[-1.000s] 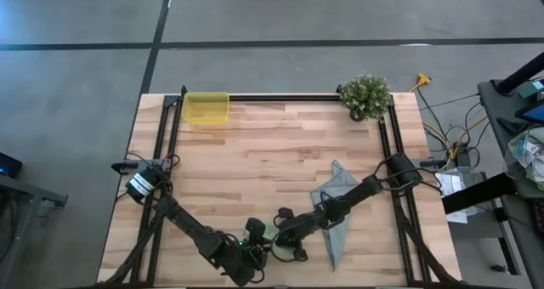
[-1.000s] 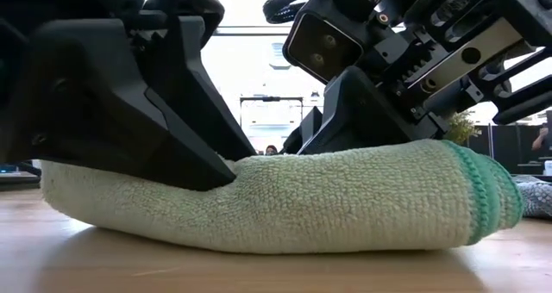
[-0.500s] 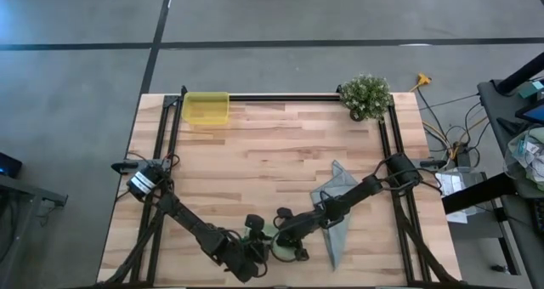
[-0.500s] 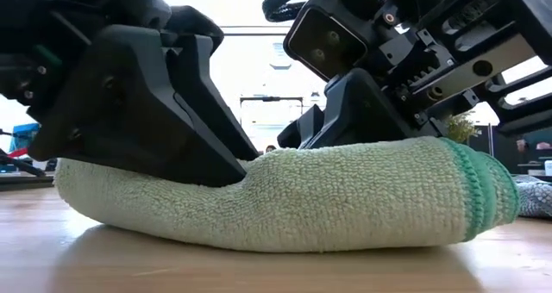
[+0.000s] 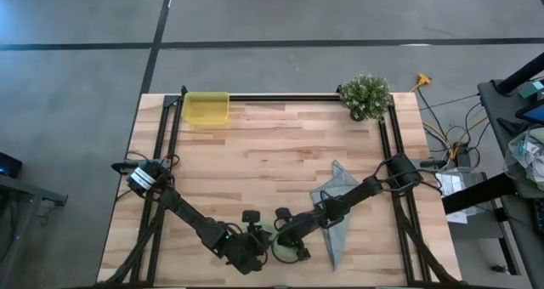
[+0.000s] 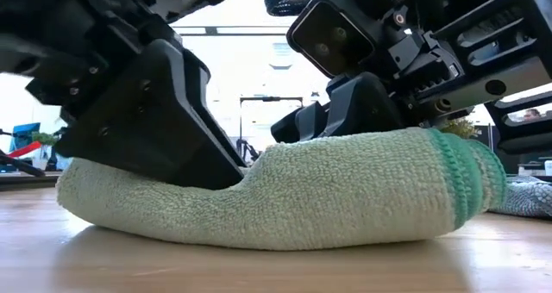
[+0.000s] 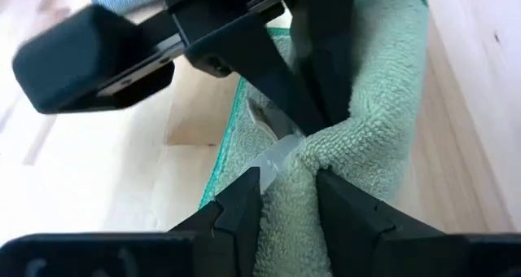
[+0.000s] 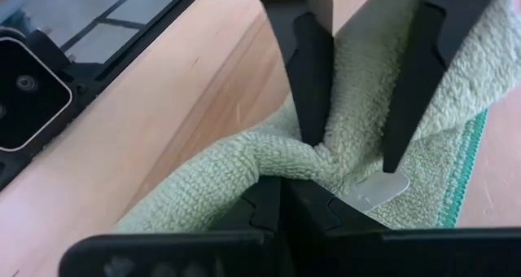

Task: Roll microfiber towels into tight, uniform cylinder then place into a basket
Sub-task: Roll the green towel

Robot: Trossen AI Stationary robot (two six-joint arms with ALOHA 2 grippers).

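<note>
Green towel [image 5: 270, 236] lies rolled near the table's [image 5: 272, 153] near edge in the high view, mostly hidden under both grippers. Left gripper [image 5: 257, 243] meets it from the left, right gripper [image 5: 282, 235] from the right. A grey-blue towel [image 5: 336, 211] lies flat just to the right, under the right arm. The yellow basket [image 5: 206, 108] sits at the far left corner, a plant [image 5: 365, 95] at the far right corner.

Low view: the green towel [image 6: 285, 190] rests on the wood as a thick roll with a darker green hem at its right end, sagging at the left. Both grippers press into its top.

Left wrist view: the left gripper [image 7: 289, 175] has its jaws part open, pinching a fold of towel [image 7: 366, 114] beside a small white tag [image 7: 273, 156].

Right wrist view: the right gripper [image 8: 281, 197] has its jaws together, clamped on a fold of towel [image 8: 236, 167].
</note>
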